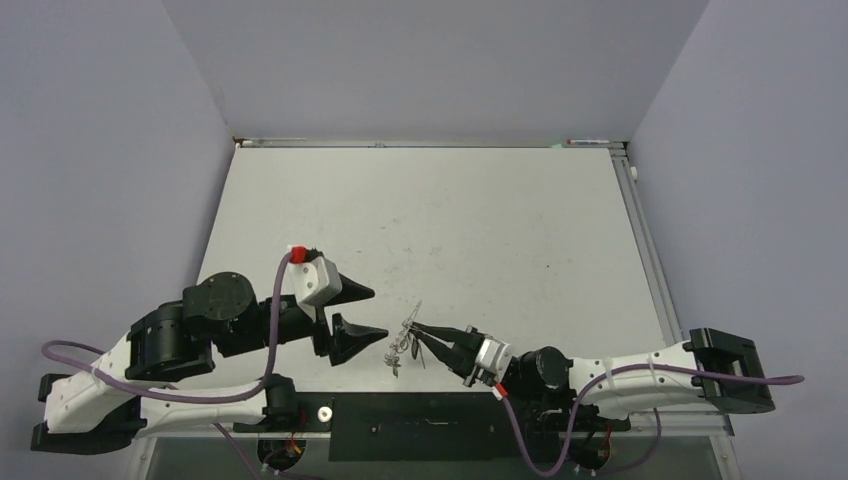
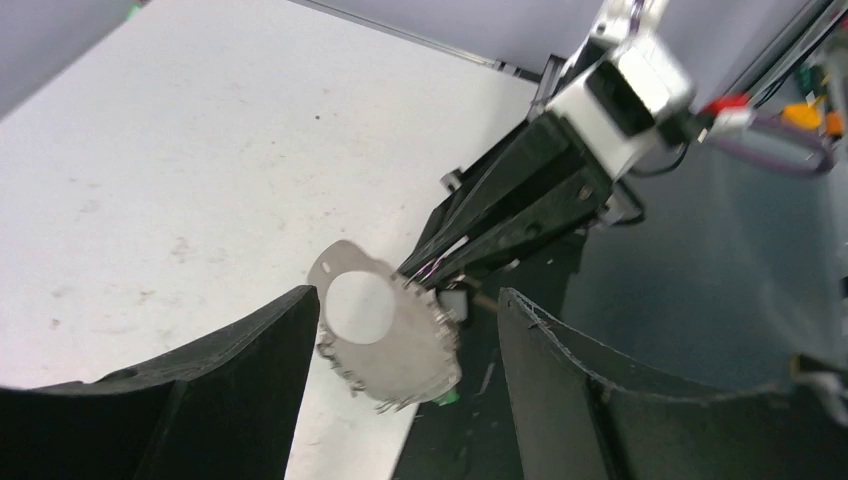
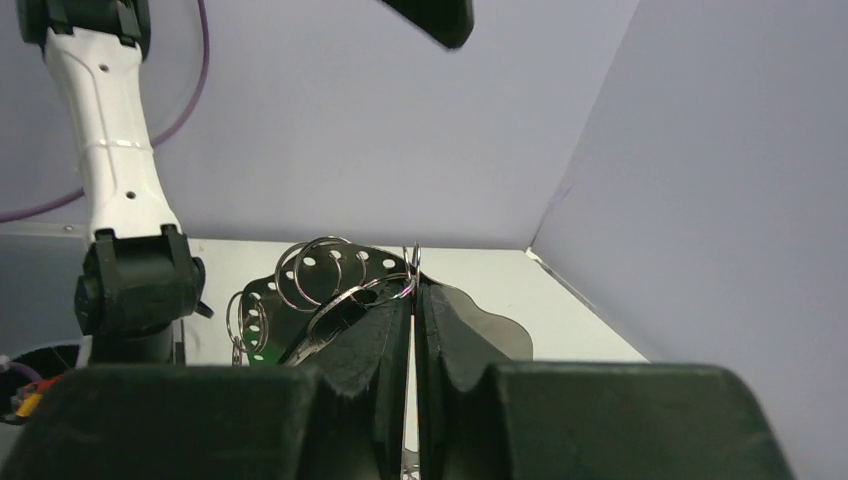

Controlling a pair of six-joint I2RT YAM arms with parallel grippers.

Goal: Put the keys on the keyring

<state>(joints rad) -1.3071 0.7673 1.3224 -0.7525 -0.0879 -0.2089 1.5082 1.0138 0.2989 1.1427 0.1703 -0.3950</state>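
Note:
The keyring (image 1: 403, 346) hangs as a small silver cluster near the table's front edge. My right gripper (image 1: 414, 327) is shut on one of its thin wire rings (image 3: 412, 270); further rings (image 3: 318, 270) and a perforated plate dangle beyond the tips. In the left wrist view a silver plate with a large hole (image 2: 395, 350) and a small green piece (image 2: 447, 398) hang between my left gripper's (image 2: 408, 300) wide-apart black fingers (image 2: 250, 380), which do not grip it. The left gripper (image 1: 378, 313) is open, just left of the cluster. The keys are too small to tell apart from the cluster.
The white table (image 1: 430, 220) is walled in by grey panels at the back and both sides. A black strip (image 1: 430, 425) runs along the front edge between the arm bases. Purple cables (image 1: 275, 320) loop off both arms. The left arm (image 3: 115, 180) stands close ahead of the right wrist camera.

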